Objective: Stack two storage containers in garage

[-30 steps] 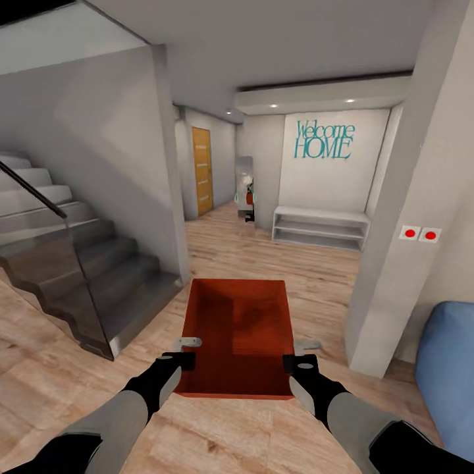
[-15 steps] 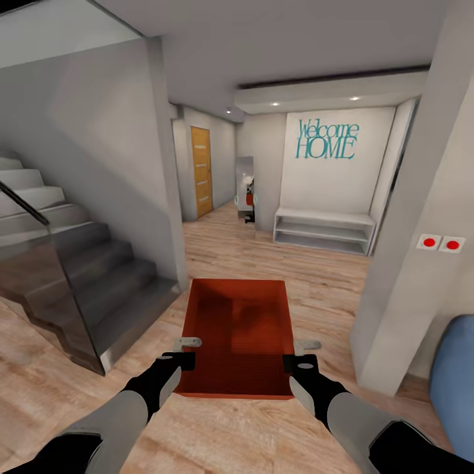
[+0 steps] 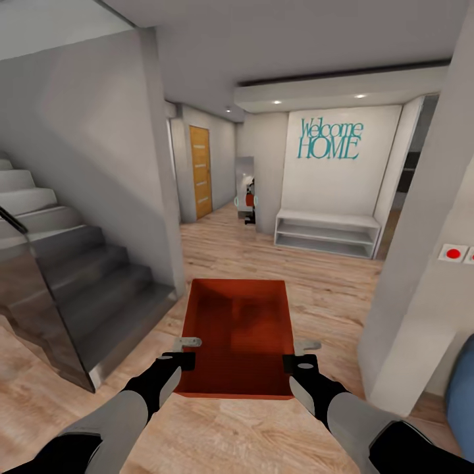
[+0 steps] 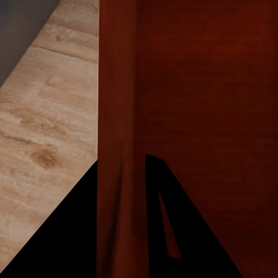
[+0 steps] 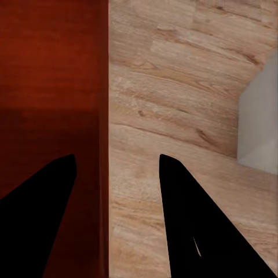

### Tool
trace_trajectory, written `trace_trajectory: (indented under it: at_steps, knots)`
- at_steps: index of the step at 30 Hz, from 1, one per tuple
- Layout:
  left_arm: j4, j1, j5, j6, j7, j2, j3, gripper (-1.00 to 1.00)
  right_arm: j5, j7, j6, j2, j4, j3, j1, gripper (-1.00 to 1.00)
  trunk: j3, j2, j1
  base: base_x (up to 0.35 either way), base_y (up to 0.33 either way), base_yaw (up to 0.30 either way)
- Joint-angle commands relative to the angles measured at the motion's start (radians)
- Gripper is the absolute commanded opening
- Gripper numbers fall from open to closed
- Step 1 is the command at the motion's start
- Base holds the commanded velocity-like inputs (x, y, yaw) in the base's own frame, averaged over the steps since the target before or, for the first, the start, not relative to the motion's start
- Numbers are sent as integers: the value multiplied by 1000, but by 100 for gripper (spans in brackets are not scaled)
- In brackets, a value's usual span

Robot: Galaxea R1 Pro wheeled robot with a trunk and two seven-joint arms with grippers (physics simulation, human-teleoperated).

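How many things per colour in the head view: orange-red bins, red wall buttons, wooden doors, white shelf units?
Orange-red storage container: 1, held between left pincer and right pincer
Red wall buttons: 1 whole; a second is cut off at the frame edge
Wooden door: 1
White shelf unit: 1
Total: 4
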Motion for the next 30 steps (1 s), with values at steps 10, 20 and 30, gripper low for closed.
trace_trajectory:
  at_steps: [10, 20, 30]
  knots:
    - [-1, 0, -14, 8, 11, 1, 16, -100, 6, 37, 5, 0, -9, -32, -1, -100, -2, -2, 1, 322, 0, 0]
    - [-1, 0, -14, 8, 12, 1, 16, -100, 6, 37, 5, 0, -9, -32, -1, -100, -2, -2, 1, 322, 0, 0]
    - [-1, 0, -14, 8, 12, 0, 16, -100, 6, 39, 5, -1, -9, -32, -1, -100, -2, -2, 1, 322, 0, 0]
